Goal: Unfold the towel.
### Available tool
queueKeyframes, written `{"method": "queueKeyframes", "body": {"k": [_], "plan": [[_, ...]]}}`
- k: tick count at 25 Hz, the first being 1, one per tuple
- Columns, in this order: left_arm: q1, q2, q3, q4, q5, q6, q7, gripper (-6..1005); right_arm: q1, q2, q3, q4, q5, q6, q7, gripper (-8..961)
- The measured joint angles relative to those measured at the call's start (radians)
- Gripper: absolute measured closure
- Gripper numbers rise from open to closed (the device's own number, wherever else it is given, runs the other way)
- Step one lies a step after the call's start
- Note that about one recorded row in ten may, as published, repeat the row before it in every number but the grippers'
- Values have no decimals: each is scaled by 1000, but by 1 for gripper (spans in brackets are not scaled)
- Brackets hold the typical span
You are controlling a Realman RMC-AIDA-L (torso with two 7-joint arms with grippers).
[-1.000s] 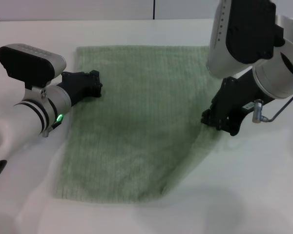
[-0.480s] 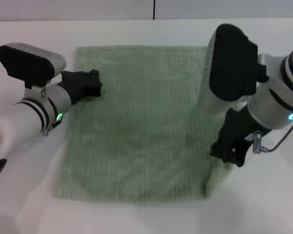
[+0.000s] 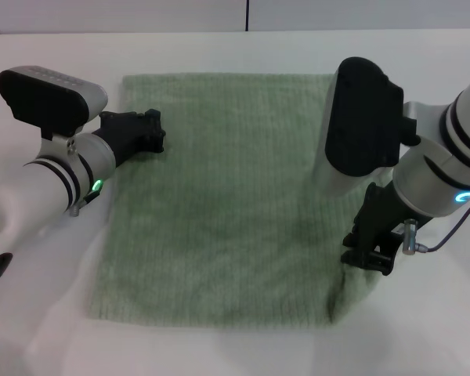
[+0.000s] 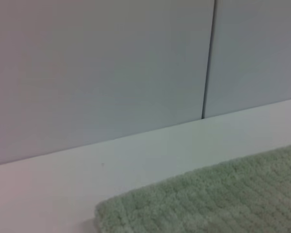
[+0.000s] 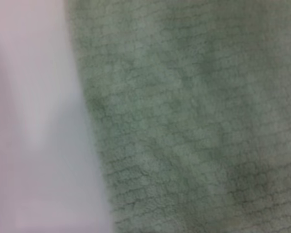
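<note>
Towel (image 3: pixel 219 204) now lies nearly flat; its right corner has been drawn toward the bench's near edge. Right gripper (image 3: pixel 366 257) stays clamped on that corner. Left gripper (image 3: pixel 145 135) pins the far-left edge, fingers unclear.

Right gripper (image 3: pixel 367 258) fingertips buried in a bunched fold at the towel (image 3: pixel 219 196) near-right corner; grip impossible to judge. Towel right edge hidden behind the right arm (image 3: pixel 376 133). Left gripper (image 3: pixel 150 138) seen only as a dark block on the towel's left edge, fingers indistinct. Left arm (image 3: pixel 31 196) cut off at the frame's left edge. Towel blurred throughout the right wrist view.
</note>
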Motion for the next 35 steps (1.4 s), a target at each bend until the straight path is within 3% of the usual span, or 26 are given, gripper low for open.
{"method": "queueKeyframes", "body": {"k": [6, 9, 20, 23, 25, 26, 28, 30, 31, 32, 34, 35], "plan": [[5, 0, -1, -13, 0, 0, 0, 1001, 3, 0, -21, -2, -4, 5, 3, 839], [5, 0, 2, -14, 0, 0, 0, 1001, 2, 0, -21, -6, -4, 8, 3, 621], [10, -2, 3, -15, 0, 0, -1, 1001, -9, 1, -12, -90, 1, 5, 3, 624], [13, -2, 3, -18, 0, 0, -1, 1001, -27, 3, 23, -145, -27, -69, 3, 624], [13, -2, 3, -18, 0, 0, -1, 1001, -49, 5, 49, -177, -44, -165, 2, 624], [16, -2, 0, -22, 0, 2, -1, 1001, -83, 7, 72, -209, -48, -291, 2, 625], [19, -2, -3, -22, 0, 5, 0, 1001, -101, 8, 80, -223, -48, -352, 2, 625], [27, -1, -16, -24, 0, 22, -1, 1001, -156, 8, 87, -249, -49, -512, -6, 625], [36, 0, -31, -25, 0, 52, 0, 1001, -209, 8, 89, -262, -46, -660, -23, 625], [36, 0, -31, -25, 0, 52, 0, 1001, -209, 8, 89, -262, -46, -660, -23, 625], [45, 0, -42, -26, 0, 80, 1, 1001, -262, 9, 80, -259, -38, -829, -40, 625], [76, 0, -71, -26, 0, 188, 2, 1001, -282, 9, 71, -250, -32, -911, -42, 625]]}}
